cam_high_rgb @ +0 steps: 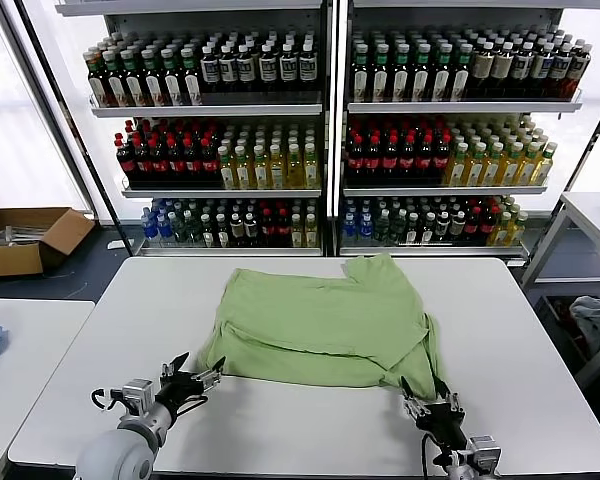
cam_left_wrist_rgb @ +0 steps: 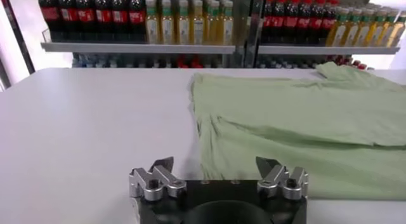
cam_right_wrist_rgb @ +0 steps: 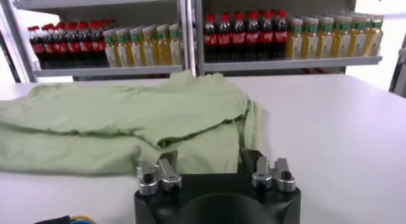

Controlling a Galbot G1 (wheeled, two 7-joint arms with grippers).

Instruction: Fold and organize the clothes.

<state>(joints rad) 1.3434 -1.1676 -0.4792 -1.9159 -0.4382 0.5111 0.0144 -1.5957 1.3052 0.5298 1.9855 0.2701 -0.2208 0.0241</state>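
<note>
You see a soft light green cotton shirt (cam_high_rgb: pixel 325 325) lying on the white flat bench (cam_high_rgb: pixel 540 330). It is near the middle of the bench, a bit toward the back edge. The shirt is partly folded, with one layer lying over another, and a short sleeve pokes out at the far side. Its plain side faces up.

Your left gripper (cam_high_rgb: pixel 193 382) sits low at the front left corner of the shirt. Its fingers are spread apart and hold nothing. In the left wrist view the left gripper (cam_left_wrist_rgb: pixel 219 170) has its two tips right at the near edge of the shirt (cam_left_wrist_rgb: pixel 298 127), with one tip over bare bench and the other over the cloth.

Your right gripper (cam_high_rgb: pixel 424 404) sits low at the front right corner of the shirt. Its fingers are spread too, and the shirt's corner is between them. In the right wrist view the right gripper (cam_right_wrist_rgb: pixel 214 169) is right at the shirt's (cam_right_wrist_rgb: pixel 127 120) near edge.

Behind the bench stand tall metal shelves full of drink bottles (cam_high_rgb: pixel 330 140). A brown cardboard box (cam_high_rgb: pixel 25 238) lies on the floor to the left.
</note>
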